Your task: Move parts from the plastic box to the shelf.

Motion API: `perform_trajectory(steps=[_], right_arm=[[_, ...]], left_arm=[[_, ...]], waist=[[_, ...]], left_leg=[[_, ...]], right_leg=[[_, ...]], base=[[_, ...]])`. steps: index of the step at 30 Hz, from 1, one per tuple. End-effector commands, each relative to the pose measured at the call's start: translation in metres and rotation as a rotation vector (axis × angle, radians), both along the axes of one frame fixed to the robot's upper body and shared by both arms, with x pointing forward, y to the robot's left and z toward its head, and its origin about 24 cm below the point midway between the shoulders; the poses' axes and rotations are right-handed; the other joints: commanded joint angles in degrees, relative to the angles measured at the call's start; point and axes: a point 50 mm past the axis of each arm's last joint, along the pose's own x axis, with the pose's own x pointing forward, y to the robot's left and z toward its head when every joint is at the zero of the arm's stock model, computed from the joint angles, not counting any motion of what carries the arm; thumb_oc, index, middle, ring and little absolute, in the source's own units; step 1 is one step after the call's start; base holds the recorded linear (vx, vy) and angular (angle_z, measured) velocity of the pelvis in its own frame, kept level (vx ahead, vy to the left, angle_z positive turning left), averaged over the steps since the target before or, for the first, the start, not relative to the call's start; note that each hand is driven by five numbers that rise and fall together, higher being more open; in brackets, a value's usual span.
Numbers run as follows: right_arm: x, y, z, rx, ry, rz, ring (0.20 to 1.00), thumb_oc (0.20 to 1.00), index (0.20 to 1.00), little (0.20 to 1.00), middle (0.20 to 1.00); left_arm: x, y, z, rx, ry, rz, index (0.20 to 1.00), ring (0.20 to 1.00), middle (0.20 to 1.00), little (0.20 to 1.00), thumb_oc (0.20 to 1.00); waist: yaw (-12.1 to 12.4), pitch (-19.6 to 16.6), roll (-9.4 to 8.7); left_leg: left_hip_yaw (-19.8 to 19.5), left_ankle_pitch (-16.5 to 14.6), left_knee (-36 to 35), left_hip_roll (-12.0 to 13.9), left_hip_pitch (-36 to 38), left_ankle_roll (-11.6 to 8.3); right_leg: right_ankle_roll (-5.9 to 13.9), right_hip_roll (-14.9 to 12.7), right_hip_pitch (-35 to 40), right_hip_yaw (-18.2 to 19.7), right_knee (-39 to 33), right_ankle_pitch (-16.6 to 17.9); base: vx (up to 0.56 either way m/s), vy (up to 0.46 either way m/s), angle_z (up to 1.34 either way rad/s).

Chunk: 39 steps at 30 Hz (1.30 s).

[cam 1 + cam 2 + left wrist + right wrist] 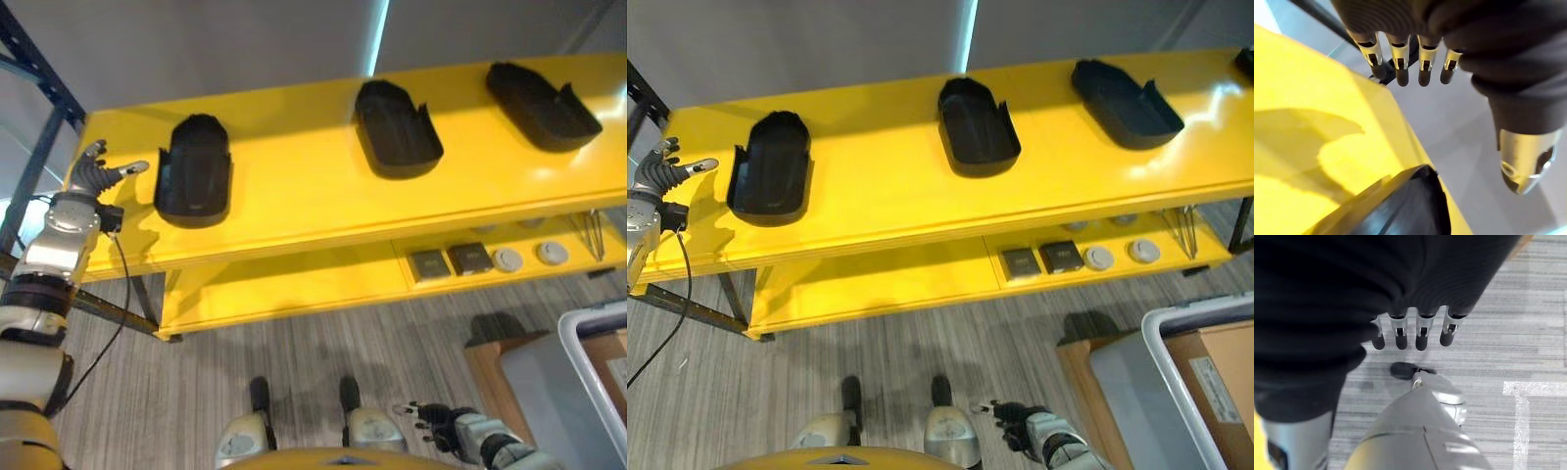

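Note:
Three black moulded parts lie on the top of the yellow shelf (323, 201): one at the left (194, 171), one in the middle (396, 127), one at the right (542, 105). My left hand (98, 176) hovers at the shelf's left end, just beside the left part and apart from it, open with straight fingers (1400, 63) and nothing in it. That part's edge (1405, 205) shows in the left wrist view. My right hand (441, 423) hangs low over the floor, open and holding nothing. The plastic box (588, 377) stands at the lower right.
On the lower shelf board lie two small dark squares (449, 262) and four pale discs (529, 257). A brown cardboard box (490, 367) stands beside the plastic box. A dark blue rack upright (39, 73) rises at the far left.

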Motion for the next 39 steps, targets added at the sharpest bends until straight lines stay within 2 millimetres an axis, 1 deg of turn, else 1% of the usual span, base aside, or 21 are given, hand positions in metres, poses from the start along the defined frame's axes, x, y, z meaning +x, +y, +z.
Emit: perform_trajectory(steps=[1, 3, 4, 5, 7, 8, 9, 11, 13, 17, 18, 21, 24, 25, 29, 32, 33, 36, 39], right_arm=[[-0.023, 0.004, -0.009, 0.022, 0.097, 0.038, 1.000, 1.000, 1.000, 1.000, 1.000], [-0.028, 0.008, -0.012, 0.028, 0.117, 0.029, 1.000, 1.000, 1.000, 1.000, 1.000], [-0.032, 0.009, -0.013, 0.033, 0.126, 0.027, 1.000, 1.000, 1.000, 1.000, 1.000], [-0.033, 0.011, -0.014, 0.038, 0.128, 0.022, 1.000, 1.000, 1.000, 1.000, 1.000], [-0.036, 0.015, -0.016, 0.049, 0.131, 0.015, 1.000, 1.000, 1.000, 1.000, 1.000], [-0.036, 0.019, -0.017, 0.055, 0.128, 0.003, 1.000, 1.000, 1.000, 1.000, 1.000], [-0.037, 0.020, -0.017, 0.057, 0.128, -0.002, 1.000, 1.000, 1.000, 1.000, 1.000], [-0.034, 0.023, -0.018, 0.064, 0.119, -0.016, 1.000, 1.000, 1.000, 1.000, 1.000], [-0.028, 0.023, -0.016, 0.064, 0.104, -0.022, 1.000, 1.000, 1.000, 1.000, 1.000], [-0.017, 0.021, -0.013, 0.064, 0.069, -0.064, 1.000, 1.000, 1.000, 1.000, 1.000], [-0.009, 0.020, -0.010, 0.061, 0.051, -0.067, 1.000, 1.000, 1.000, 1.000, 1.000], [-0.004, 0.018, -0.008, 0.058, 0.035, -0.067, 1.000, 1.000, 1.000, 1.000, 1.000], [0.005, 0.014, -0.004, 0.042, 0.005, -0.086, 1.000, 1.000, 1.000, 1.000, 1.000], [0.010, 0.014, -0.003, 0.033, -0.009, -0.084, 1.000, 1.000, 1.000, 1.000, 1.000], [0.013, 0.013, -0.001, 0.022, -0.011, -0.069, 1.000, 1.000, 1.000, 1.000, 1.000], [0.014, 0.014, -0.001, 0.017, -0.019, -0.067, 1.000, 1.000, 1.000, 1.000, 1.000], [0.017, 0.015, 0.000, 0.017, -0.029, -0.063, 1.000, 1.000, 1.000, 1.000, 1.000], [0.020, 0.016, 0.001, 0.018, -0.036, -0.058, 1.000, 1.000, 1.000, 1.000, 1.000], [0.024, 0.018, 0.002, 0.020, -0.050, -0.043, 1.000, 1.000, 1.000, 1.000, 1.000]], left_arm=[[-0.017, -0.012, 0.058, 0.082, -0.348, -0.042, 1.000, 1.000, 1.000, 1.000, 1.000], [-0.026, -0.024, 0.051, 0.025, -0.404, -0.105, 1.000, 1.000, 1.000, 1.000, 1.000], [-0.035, -0.030, 0.042, 0.001, -0.435, -0.149, 1.000, 1.000, 1.000, 1.000, 1.000], [-0.039, -0.036, 0.039, -0.011, -0.448, -0.174, 1.000, 1.000, 1.000, 1.000, 1.000], [-0.049, -0.051, 0.024, -0.065, -0.452, -0.235, 1.000, 1.000, 1.000, 1.000, 1.000], [-0.057, -0.065, 0.003, -0.182, -0.425, -0.313, 0.329, 0.329, 0.329, 0.329, 0.329], [-0.061, -0.071, -0.005, -0.201, -0.410, -0.345, 0.200, 0.200, 0.200, 0.200, 0.200], [-0.068, -0.084, -0.019, -0.215, -0.373, -0.419, 0.200, 0.200, 0.200, 0.200, 0.200], [-0.079, -0.100, -0.037, -0.282, -0.337, -0.507, 0.200, 0.200, 0.200, 0.200, 0.200], [-0.089, -0.113, -0.051, -0.349, -0.316, -0.571, 0.200, 0.200, 0.200, 0.200, 0.200], [-0.092, -0.118, -0.054, -0.350, -0.324, -0.611, 0.200, 0.200, 0.200, 0.200, 0.200], [-0.092, -0.122, -0.054, -0.352, -0.333, -0.643, 0.200, 0.200, 0.200, 0.200, 0.200], [-0.091, -0.131, -0.053, -0.385, -0.358, -0.678, 0.200, 0.200, 0.200, 0.200, 0.200], [-0.089, -0.134, -0.049, -0.399, -0.392, -0.678, 0.200, 0.200, 0.200, 0.200, 0.200], [-0.085, -0.138, -0.040, -0.400, -0.449, -0.671, 0.200, 0.200, 0.200, 0.200, 0.200], [-0.080, -0.140, -0.030, -0.398, -0.485, -0.652, 0.200, 0.200, 0.200, 0.200, 0.200], [-0.075, -0.141, -0.021, -0.387, -0.519, -0.639, 0.200, 0.200, 0.200, 0.200, 0.200], [-0.070, -0.142, -0.012, -0.376, -0.551, -0.621, 0.200, 0.200, 0.200, 0.200, 0.200], [-0.063, -0.140, 0.002, -0.371, -0.597, -0.599, 0.200, 0.200, 0.200, 0.200, 0.200]], waist=[[2.2, -2.0, -1.09], [3.3, -2.3, -1.56], [3.9, -2.4, -1.75], [4.4, -2.4, -1.94], [5.5, -2.2, -2.23], [6.6, -2.0, -2.37], [6.9, -1.9, -2.38], [7.8, -1.5, -2.46], [9.2, -0.6, -2.17], [10.4, 0.8, -1.48], [10.7, 1.7, -1.10], [10.7, 2.7, -0.77], [10.3, 4.7, -0.04], [9.8, 5.6, 0.20], [8.9, 7.0, 0.40], [8.1, 8.0, 0.37], [7.5, 8.8, 0.31], [6.9, 9.4, 0.22], [5.9, 10.6, 0.11]], left_leg=[[-1.0, -8.3, 0.2, -4.1, 3.4, 2.98], [-1.8, -8.4, 0.0, -4.2, 3.7, 3.04], [-2.4, -8.5, 0.0, -4.3, 3.7, 3.07], [-2.7, -8.6, 0.0, -4.3, 3.7, 3.09], [-3.7, -8.7, 0.0, -4.5, 3.6, 3.18], [-4.5, -8.4, 0.0, -4.7, 3.1, 3.26], [-4.8, -8.9, 0.0, -4.8, 3.3, 3.28], [-5.3, -8.9, 0.0, -4.9, 3.0, 3.36], [-5.9, -8.8, 0.0, -4.9, 2.3, 3.37], [-6.5, -8.5, 0.0, -5.0, 1.3, 3.29], [-6.5, -8.3, 0.0, -4.9, 0.6, 3.26], [-6.5, -8.0, 0.0, -4.9, -0.1, 3.24], [-6.6, -7.8, 0.0, -5.0, -1.3, 3.28], [-6.3, -7.6, 0.0, -5.0, -2.0, 3.29], [-5.8, -7.3, 0.0, -4.9, -3.0, 3.37], [-5.3, -7.1, 0.0, -4.8, -3.8, 3.47], [-4.9, -7.0, 0.0, -4.7, -4.5, 3.56], [-4.5, -6.9, 0.0, -4.6, -5.0, 3.60], [-3.9, -6.8, 0.0, -4.4, -5.7, 3.69]], right_leg=[[-2.02, 1.3, 1.6, 0.3, 1.5, -7.0], [-2.09, 1.4, 2.2, -0.2, 1.1, -7.1], [-2.21, 1.5, 2.6, -0.5, 1.0, -7.3], [-2.32, 1.5, 2.8, -0.8, 1.0, -7.4], [-2.50, 1.6, 3.0, -1.3, 0.9, -7.6], [-2.65, 1.6, 2.8, -1.9, 0.9, -7.5], [-2.62, 1.6, 3.1, -2.0, 0.8, -7.9], [-2.71, 1.6, 3.0, -2.4, 0.8, -8.0], [-2.98, 1.6, 2.5, -3.3, 0.9, -8.1], [-3.15, 1.5, 1.8, -4.1, 1.0, -8.0], [-3.17, 1.4, 1.1, -4.3, 1.2, -8.0], [-3.21, 1.3, 0.2, -4.4, 1.4, -7.8], [-3.21, 1.2, -1.2, -4.1, 1.5, -7.4], [-3.17, 1.2, -2.2, -3.7, 1.6, -7.2], [-3.15, 1.2, -3.7, -2.9, 2.0, -6.9], [-3.05, 1.2, -4.9, -2.2, 2.1, -6.6], [-2.97, 1.2, -5.8, -1.5, 2.3, -6.4], [-2.99, 1.3, -6.7, -0.9, 2.5, -6.3], [-3.07, 1.5, -8.1, 0.0, 2.9, -6.1]], base=[[0.08, -0.055, 0.16], [0.05, -0.049, 0.21], [0.03, -0.041, 0.13], [0.02, -0.043, 0.12], [0.00, -0.041, 0.27], [0.00, -0.041, 0.27], [0.00, -0.038, 0.13], [-0.01, -0.025, 0.25], [-0.04, -0.023, 0.35], [-0.07, -0.002, 0.21], [-0.11, -0.003, 0.17], [-0.07, -0.001, 0.11], [-0.09, 0.001, 0.00], [-0.08, 0.017, -0.07], [-0.04, 0.012, -0.12], [-0.01, 0.004, -0.14], [-0.02, -0.001, -0.08], [0.00, -0.001, -0.02], [0.00, -0.001, -0.02]])
